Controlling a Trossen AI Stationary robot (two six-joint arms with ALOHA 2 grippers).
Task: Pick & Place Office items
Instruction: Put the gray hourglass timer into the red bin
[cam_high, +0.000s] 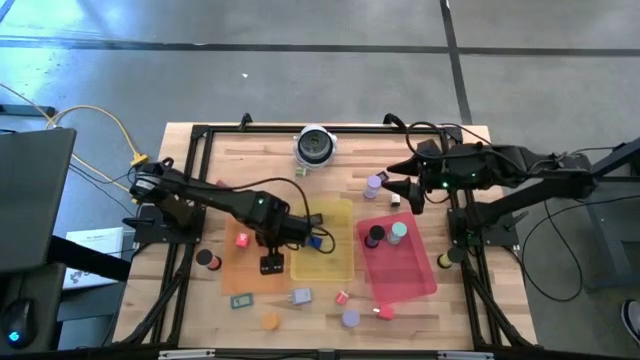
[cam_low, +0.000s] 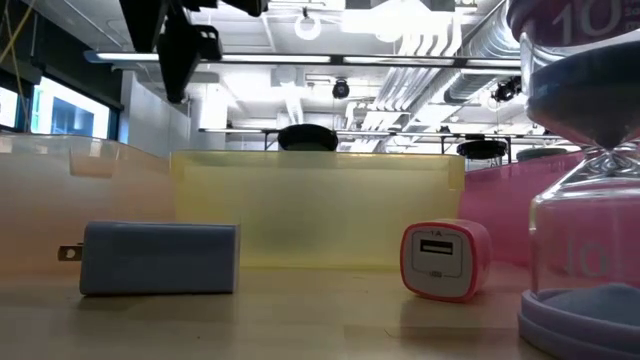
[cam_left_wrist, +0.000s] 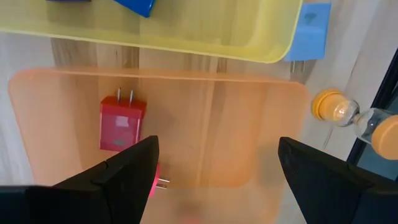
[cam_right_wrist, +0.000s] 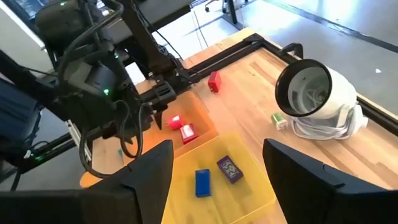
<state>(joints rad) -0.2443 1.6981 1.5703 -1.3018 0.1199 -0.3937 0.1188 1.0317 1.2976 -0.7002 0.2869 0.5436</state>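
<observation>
Wooden planks form the desk (cam_high: 250, 165), edged by a black frame, with three flat translucent trays lying side by side at its middle: an orange tray (cam_high: 240, 262), a yellow tray (cam_high: 330, 245) and a pink tray (cam_high: 405, 270).

From the left side, the left hand (cam_high: 272, 264) hangs over the orange tray, its two dark fingers (cam_left_wrist: 118, 177) spread wide apart with nothing between them. Below it, in the wrist view, a red plug adapter (cam_left_wrist: 121, 124) lies on the orange tray, prongs pointing toward the yellow tray. A blue block (cam_left_wrist: 135, 6) lies inside the yellow tray. Just beyond that tray's corner, a pale blue charger (cam_left_wrist: 310, 25) rests on the bare wood, and an orange hourglass (cam_left_wrist: 354, 115) stands upright near the orange tray's edge.

From the right side, the right hand (cam_high: 402, 190) hovers above the desk's far right part, away from the trays, fingers (cam_right_wrist: 146, 171) apart and empty. Two small hourglasses, one black (cam_high: 375, 235) and one teal (cam_high: 398, 232), stand on the pink tray. A purple piece (cam_high: 374, 183) stands on the wood close to the right hand. A round silver-and-black object (cam_high: 314, 145) sits at the far edge.

Along the near edge, a red-rimmed white USB charger (cam_low: 445, 260) stands upright on the wood beside a purple hourglass (cam_low: 585, 200).
</observation>
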